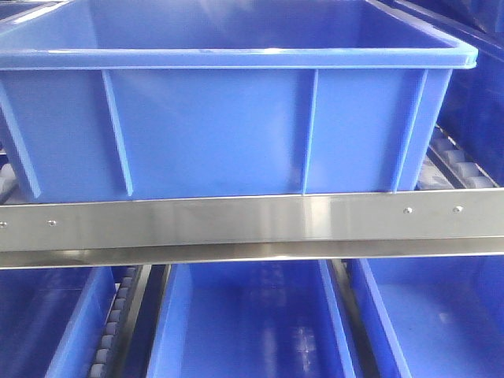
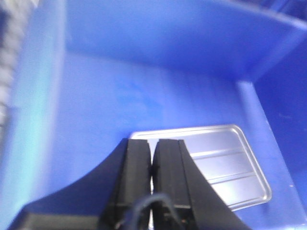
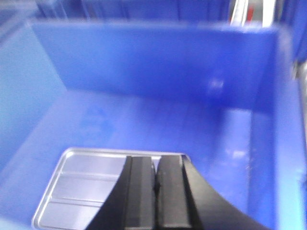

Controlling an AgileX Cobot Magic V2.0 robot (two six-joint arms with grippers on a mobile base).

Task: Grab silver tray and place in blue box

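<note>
The silver tray hangs low inside the blue box, its two long ridges showing. In the left wrist view my left gripper is shut on the tray's near rim, a thin silver sliver between the pads. From the right wrist view, the silver tray stretches left, and my right gripper is shut on its right end. The blue box surrounds it on all sides. I cannot tell whether the tray touches the floor. In the front view the blue box shows its outer wall, rim and upper inner walls; tray and grippers are hidden.
The box stands on a shelf behind a shiny steel rail. More blue crates sit on the level below, with a roller track between them. Another blue crate stands to the right.
</note>
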